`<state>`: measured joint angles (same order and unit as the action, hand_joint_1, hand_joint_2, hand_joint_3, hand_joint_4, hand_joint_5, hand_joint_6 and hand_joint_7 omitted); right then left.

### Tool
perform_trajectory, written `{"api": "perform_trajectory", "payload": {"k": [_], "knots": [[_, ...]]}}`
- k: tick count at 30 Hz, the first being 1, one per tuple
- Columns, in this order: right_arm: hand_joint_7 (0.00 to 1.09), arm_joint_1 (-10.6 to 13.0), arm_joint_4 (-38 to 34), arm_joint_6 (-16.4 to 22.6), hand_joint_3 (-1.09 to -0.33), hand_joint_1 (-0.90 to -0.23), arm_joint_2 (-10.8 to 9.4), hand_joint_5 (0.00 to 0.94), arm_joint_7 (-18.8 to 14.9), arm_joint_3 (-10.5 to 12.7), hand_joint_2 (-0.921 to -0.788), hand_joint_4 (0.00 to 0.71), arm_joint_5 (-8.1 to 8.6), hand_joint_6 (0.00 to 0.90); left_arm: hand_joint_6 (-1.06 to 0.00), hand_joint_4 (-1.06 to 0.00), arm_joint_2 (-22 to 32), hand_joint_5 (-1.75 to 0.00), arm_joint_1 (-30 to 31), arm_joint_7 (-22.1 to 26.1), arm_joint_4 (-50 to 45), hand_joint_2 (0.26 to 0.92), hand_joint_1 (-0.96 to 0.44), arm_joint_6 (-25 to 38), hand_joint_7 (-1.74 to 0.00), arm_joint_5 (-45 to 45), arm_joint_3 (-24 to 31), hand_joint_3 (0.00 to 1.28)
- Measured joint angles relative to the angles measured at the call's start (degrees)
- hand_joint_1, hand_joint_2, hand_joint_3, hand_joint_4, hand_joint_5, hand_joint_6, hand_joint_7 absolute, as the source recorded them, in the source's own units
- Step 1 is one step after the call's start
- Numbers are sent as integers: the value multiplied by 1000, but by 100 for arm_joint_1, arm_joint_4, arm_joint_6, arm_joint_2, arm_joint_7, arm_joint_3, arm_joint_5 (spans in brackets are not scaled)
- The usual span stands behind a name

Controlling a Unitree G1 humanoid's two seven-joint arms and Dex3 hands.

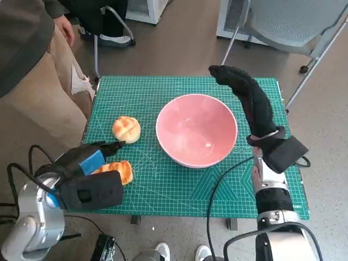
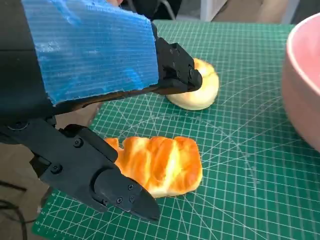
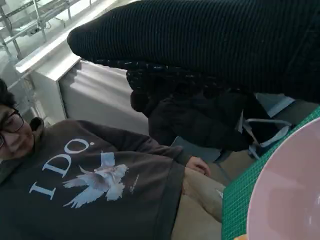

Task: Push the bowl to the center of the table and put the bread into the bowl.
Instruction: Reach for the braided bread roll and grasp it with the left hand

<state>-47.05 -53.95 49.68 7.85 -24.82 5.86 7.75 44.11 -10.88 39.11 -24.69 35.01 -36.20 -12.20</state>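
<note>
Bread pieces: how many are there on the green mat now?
2. A round bun lies on the green mat left of the pink bowl. A golden ridged loaf lies nearer the robot, beside the left hand. None appears hidden.

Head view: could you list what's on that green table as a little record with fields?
surface: green gridded cutting mat
bowl: large pink bowl, empty, near the mat's middle
bread one: round golden bun, left of the bowl
bread two: oblong ridged loaf, near the front edge
left hand: over the loaf, fingers apart, holding nothing
right hand: raised beside the bowl's right rim
</note>
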Motion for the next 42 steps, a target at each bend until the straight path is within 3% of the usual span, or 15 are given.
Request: {"api": "perform_trajectory", "payload": {"k": [13, 21, 30, 32, 34, 37, 38, 39, 40, 42], "knots": [[271, -1, 20, -3, -844, -733, 4, 1, -103, 2, -921, 155, 49, 92, -366, -277, -169, -12, -115, -49, 456, 681, -358, -13, -11, -183, -248, 3], [283, 0, 49, -17, -844, -733, 8, 1, -208, 7, -921, 155, 112, 86, -414, -471, -181, -45, -201, -39, 633, 685, -323, -46, -19, -225, -352, 4], [298, 3, 151, -67, -844, -730, 8, 0, -289, 19, -921, 154, 123, 81, -492, -686, -196, -83, -211, -43, 716, 700, -145, -74, -35, -226, -358, 11], [301, 4, 162, -83, -844, -729, 8, 0, -313, 21, -921, 155, 138, 80, -533, -732, -211, -261, -210, -63, 758, 703, -90, -85, -27, -226, -358, 16], [304, 5, 170, -90, -843, -729, 8, 1, -341, 27, -921, 155, 155, 78, -604, -689, -230, -752, -205, -128, 808, 711, -16, -126, -29, -226, -358, 28], [308, 5, 183, -98, -843, -729, 8, 0, -380, 41, -921, 154, 182, 76, -731, -758, -266, -1005, -194, -264, 890, 665, 236, -225, -82, -226, -357, 304], [310, 5, 185, -100, -842, -730, 8, 0, -391, 44, -921, 154, 196, 75, -782, -754, -275, -1121, -189, -311, 915, 610, 303, -265, -170, -227, -357, 470], [313, 6, 189, -101, -838, -731, 7, 0, -409, 51, -921, 155, 229, 73, -755, -735, -288, -1166, -182, -387, 958, 597, 195, -328, -545, -229, -358, 532], [316, 6, 192, -101, -836, -731, 7, 1, -418, 57, -921, 155, 245, 72, -724, -710, -299, -1220, -171, -463, 1001, 575, 126, -387, -813, -234, -358, 610], [319, 6, 194, -101, -835, -734, 7, 0, -435, 71, -921, 154, 297, 69, -735, -653, -313, -1394, -141, -612, 1077, 567, 68, -514, -899, -248, -358, 669]]}}
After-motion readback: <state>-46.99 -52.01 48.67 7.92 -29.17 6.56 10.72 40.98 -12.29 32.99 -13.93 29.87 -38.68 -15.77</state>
